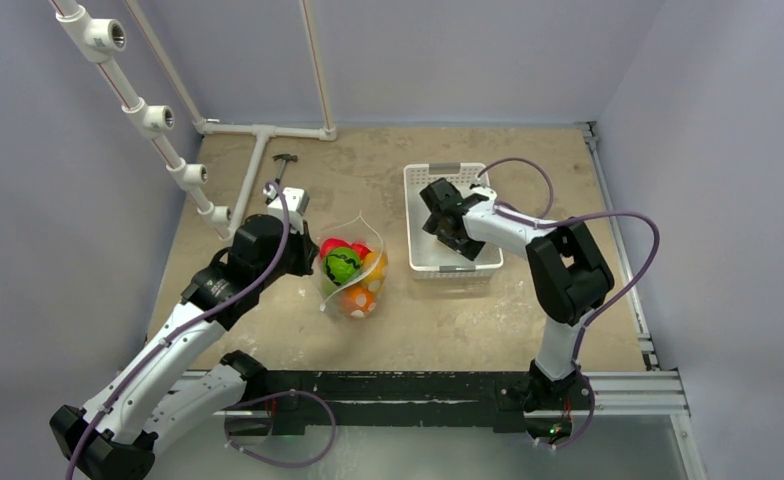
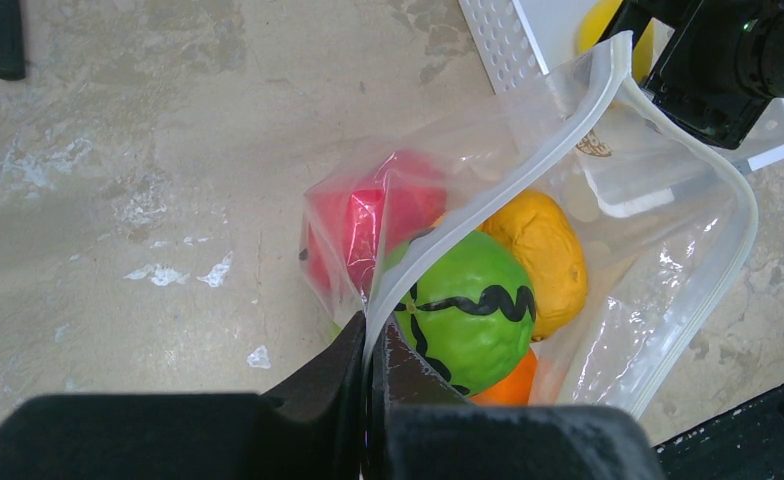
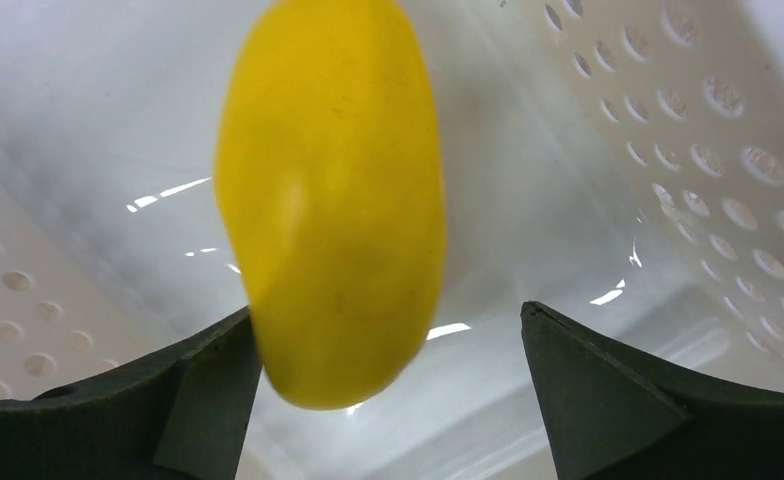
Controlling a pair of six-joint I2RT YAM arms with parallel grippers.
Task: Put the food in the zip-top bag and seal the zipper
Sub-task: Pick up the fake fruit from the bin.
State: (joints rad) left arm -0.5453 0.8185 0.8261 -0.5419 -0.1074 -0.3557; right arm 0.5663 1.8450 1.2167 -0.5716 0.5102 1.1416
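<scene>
Left wrist view shows the left gripper (image 2: 368, 335) pinching the near lip of the zip-top bag (image 2: 658, 270), which lies on the table (image 2: 118, 150) with its zipper (image 2: 743, 215) gaping open around a green fruit (image 2: 468, 310), a red fruit (image 2: 368, 220) and a yellow-orange fruit (image 2: 543, 255). Over in the white basket (image 3: 708, 150), the right gripper (image 3: 388, 320) stands spread wide about a yellow fruit (image 3: 328, 200), which seems to touch one finger, though I can't be sure
</scene>
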